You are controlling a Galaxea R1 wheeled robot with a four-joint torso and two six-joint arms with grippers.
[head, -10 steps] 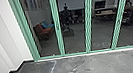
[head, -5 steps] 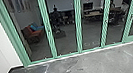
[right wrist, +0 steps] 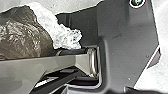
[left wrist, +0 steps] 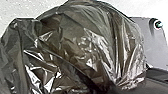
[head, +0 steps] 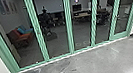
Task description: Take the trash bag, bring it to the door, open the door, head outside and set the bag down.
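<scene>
**Trash Bag point(left wrist: 82, 45) Beside Robot's Dark Plate point(right wrist: 122, 40)**

The glossy bag bulges near the floor point(head: 87, 67) as green-framed glass panels point(head: 68, 21) front the robot; whether either tool is spread, pressed together or pinching cannot be told.

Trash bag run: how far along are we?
Looks done: pickup. The trash bag shows large and bunched in the left wrist view, off to the robot's front.
In hand: the carry, it seems. Bare floor lies between the robot and the green-framed glass door, ahead to the right.
Left: opening that door, which looks shut, going outside, putting the bag down.
</scene>
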